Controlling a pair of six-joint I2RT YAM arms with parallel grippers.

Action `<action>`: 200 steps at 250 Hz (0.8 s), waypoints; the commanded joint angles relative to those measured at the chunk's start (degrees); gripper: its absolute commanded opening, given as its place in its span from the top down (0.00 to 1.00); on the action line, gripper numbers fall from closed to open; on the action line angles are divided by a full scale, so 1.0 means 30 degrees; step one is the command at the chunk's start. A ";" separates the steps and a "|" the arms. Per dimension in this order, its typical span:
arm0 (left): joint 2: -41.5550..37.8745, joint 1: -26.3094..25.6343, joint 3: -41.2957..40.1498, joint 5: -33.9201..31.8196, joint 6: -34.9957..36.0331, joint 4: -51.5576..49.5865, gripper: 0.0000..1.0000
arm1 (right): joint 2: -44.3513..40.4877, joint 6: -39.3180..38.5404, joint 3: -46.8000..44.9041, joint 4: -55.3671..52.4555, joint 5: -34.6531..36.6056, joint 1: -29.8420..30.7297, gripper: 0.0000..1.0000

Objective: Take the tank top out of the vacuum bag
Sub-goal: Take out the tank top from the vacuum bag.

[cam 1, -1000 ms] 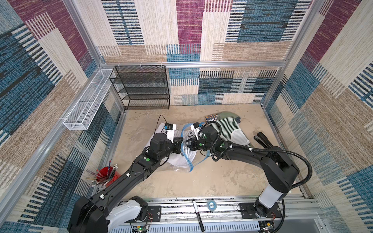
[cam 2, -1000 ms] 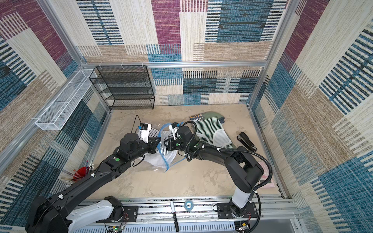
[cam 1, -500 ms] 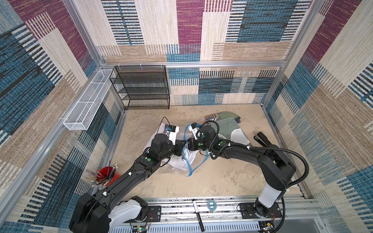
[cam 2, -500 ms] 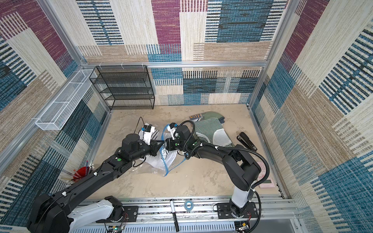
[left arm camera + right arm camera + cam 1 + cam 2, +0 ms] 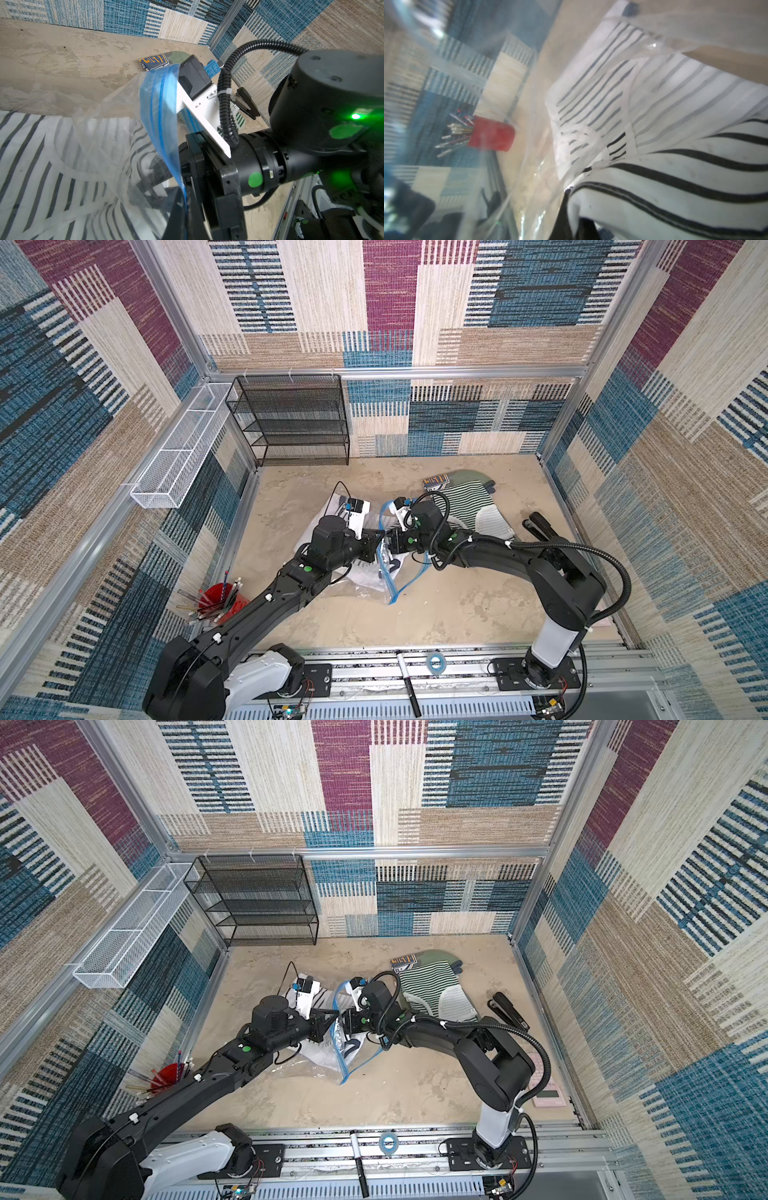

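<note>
The clear vacuum bag (image 5: 363, 591) lies crumpled mid-table, its blue zip strip (image 5: 390, 593) lifted and curling. Inside it is the tank top (image 5: 368, 572), white with dark stripes, also seen through the plastic in the left wrist view (image 5: 41, 155). My left gripper (image 5: 376, 545) is shut on the bag's blue zip edge (image 5: 160, 108), which runs down between its fingers (image 5: 178, 218). Facing it, my right gripper (image 5: 388, 546) reaches into the bag's mouth. It is shut on a fold of the tank top (image 5: 675, 176), and its fingertips (image 5: 564, 218) are partly hidden by cloth.
A green striped garment (image 5: 465, 502), a blue-yellow packet (image 5: 436, 481) and a black stapler (image 5: 540, 526) lie to the right. A red cup of pens (image 5: 218, 601) stands at the left wall. A black mesh shelf (image 5: 295, 423) stands at the back left. A pink calculator (image 5: 548, 1094) lies near the right arm's base.
The right gripper's jaws parted briefly and shut again on the cloth. The bag's blue edge hangs slightly nearer the front. Both arms have hardly shifted.
</note>
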 commanded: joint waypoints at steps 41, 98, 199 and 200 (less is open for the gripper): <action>0.0269 0.0038 0.0686 -0.1333 -0.0308 -0.0328 1.00 | -0.2516 0.0313 -0.1945 0.2713 0.0804 0.0024 1.00; 0.0213 0.0036 0.1242 -0.2486 -0.0570 -0.0691 1.00 | -0.3594 0.1023 -0.1985 0.2138 0.1409 0.0275 1.00; -0.0217 0.0038 0.1133 -0.2961 -0.0161 -0.1688 1.00 | -0.7447 0.1679 -0.2274 -0.4031 0.5157 0.0358 1.00; -0.0251 0.0052 0.1106 -0.2945 -0.0161 -0.1661 1.00 | -0.7526 0.1731 -0.2338 -0.4083 0.5196 0.0346 1.00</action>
